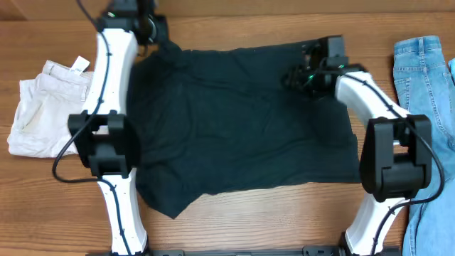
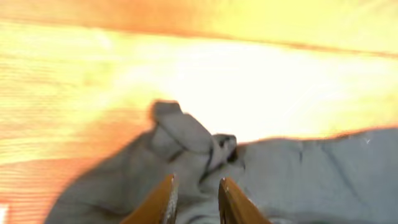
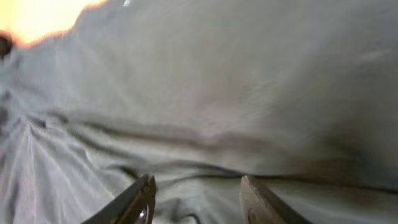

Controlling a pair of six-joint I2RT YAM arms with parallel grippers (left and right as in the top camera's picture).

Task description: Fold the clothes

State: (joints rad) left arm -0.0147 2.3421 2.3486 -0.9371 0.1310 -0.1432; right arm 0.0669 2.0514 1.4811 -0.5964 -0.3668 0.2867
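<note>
A wooden table [image 1: 234,227] carries everything. The dark T-shirt [image 1: 234,121] lies spread across its middle, between the two arms. Blue jeans [image 1: 419,71] lie at the right edge and pale shorts [image 1: 39,114] at the left. The right gripper [image 3: 198,183] hangs over the shirt's far right part, fingers well apart and holding nothing. The left gripper [image 2: 196,183] is at the bunched far left corner, fingers a little apart over the cloth.

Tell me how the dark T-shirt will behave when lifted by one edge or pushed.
Probably floppy: the T-shirt lies flat with soft wrinkles and a bunched corner, so it should sag from any grip. Its thin creases suggest it is light. Pushed, it would likely crumple rather than slide on the table.
</note>
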